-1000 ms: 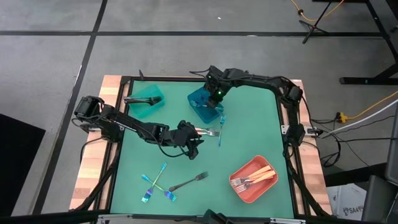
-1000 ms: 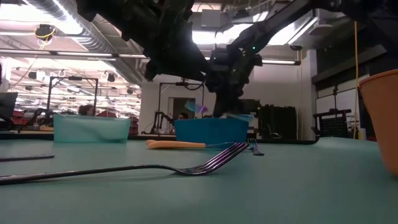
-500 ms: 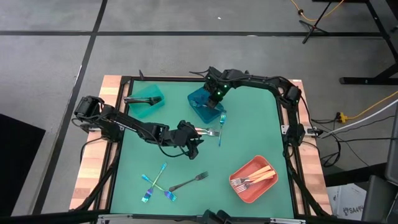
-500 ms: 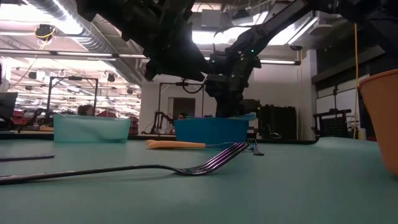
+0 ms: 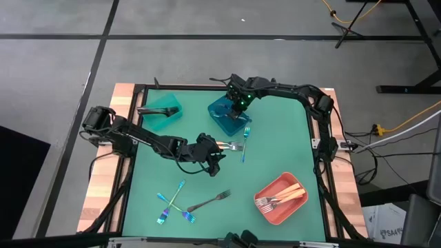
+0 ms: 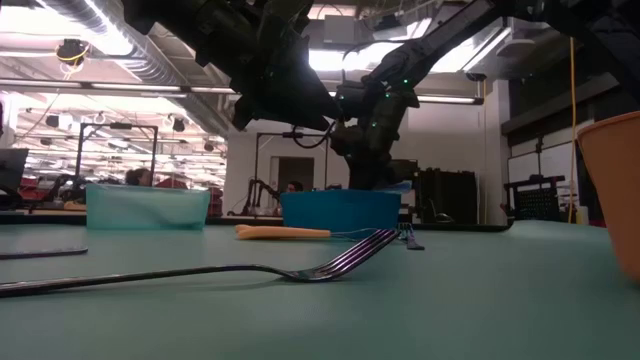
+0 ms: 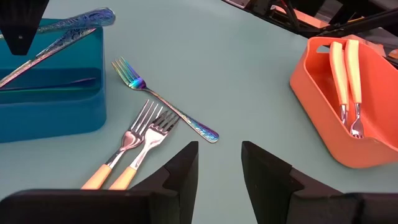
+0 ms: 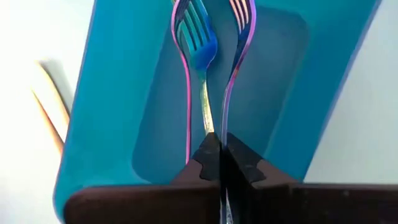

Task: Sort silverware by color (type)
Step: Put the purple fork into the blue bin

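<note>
My right gripper [image 5: 239, 107] hangs over the blue bin [image 5: 222, 118], shut on an iridescent fork [image 8: 200, 56] whose head points down into the bin. More iridescent forks [image 7: 62, 28] lean on the bin's rim. My left gripper [image 7: 219, 155] stands open near the table's middle, with nothing between its fingers. Just beyond its fingertips two gold-handled forks [image 7: 134, 149] lie side by side flat on the mat, and an iridescent fork [image 7: 165, 102] lies past them. Two crossed iridescent forks [image 5: 172, 204] and a black fork [image 5: 209, 201] lie near the front edge. My right gripper pinches the iridescent fork's handle [image 8: 206, 121] between its two shut fingertips. The fingers come from above, slanting down, and the fork runs on along them with its head inside the blue bin [image 8: 112, 124]. Whether the head touches the bin's floor, I cannot tell.
A teal bin [image 5: 160, 110] with a black fork stands at the far left. A coral bin [image 5: 279, 217] holding gold-handled forks stands at the near right. Bare green mat lies between the coral bin and the blue bin.
My right gripper has tipped further down over the blue bin without shifting sideways. The iridescent fork's head, which stuck out above the bin's rim in the low view, has swung down into the bin and no longer shows there.
</note>
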Action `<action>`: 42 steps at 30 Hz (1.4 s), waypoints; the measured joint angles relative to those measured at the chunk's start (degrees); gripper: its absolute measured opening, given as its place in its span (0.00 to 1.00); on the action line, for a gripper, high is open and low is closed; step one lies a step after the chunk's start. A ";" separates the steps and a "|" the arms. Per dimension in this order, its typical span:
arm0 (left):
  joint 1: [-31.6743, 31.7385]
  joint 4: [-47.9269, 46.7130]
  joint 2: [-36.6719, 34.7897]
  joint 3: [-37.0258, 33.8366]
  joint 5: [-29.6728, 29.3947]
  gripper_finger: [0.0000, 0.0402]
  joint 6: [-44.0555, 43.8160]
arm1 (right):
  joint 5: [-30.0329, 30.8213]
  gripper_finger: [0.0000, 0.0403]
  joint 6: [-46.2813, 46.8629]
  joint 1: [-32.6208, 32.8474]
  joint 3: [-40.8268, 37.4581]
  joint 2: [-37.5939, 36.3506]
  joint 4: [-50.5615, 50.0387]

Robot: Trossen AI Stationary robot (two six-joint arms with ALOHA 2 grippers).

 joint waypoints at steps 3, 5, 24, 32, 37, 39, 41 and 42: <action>0.01 -0.01 0.01 0.00 0.00 0.29 0.00 | 0.30 0.00 0.00 -0.02 0.00 0.00 0.00; 0.00 0.00 0.01 0.00 0.00 0.29 0.00 | 0.31 0.00 0.00 -0.02 0.00 0.00 0.00; 0.00 0.00 0.01 0.00 0.02 0.29 0.00 | 0.29 0.01 0.00 0.00 0.00 -0.02 0.22; 0.00 0.00 0.01 0.00 0.04 0.29 0.00 | 0.29 0.01 0.00 -0.02 0.00 -0.04 1.28; 0.00 -0.01 0.01 0.00 0.04 0.29 0.00 | 0.29 0.01 0.00 -0.02 -0.02 -0.08 1.90; 0.02 0.00 0.01 0.00 0.04 0.29 0.00 | 0.29 0.01 0.00 -0.02 -0.02 -0.09 1.84; 0.02 -0.02 0.01 0.00 0.04 0.29 0.00 | 0.28 0.01 0.00 -0.02 -0.02 -0.09 1.83; 0.02 -0.02 0.01 0.00 0.04 0.29 0.00 | 0.29 0.01 0.00 -0.02 -0.02 -0.09 1.81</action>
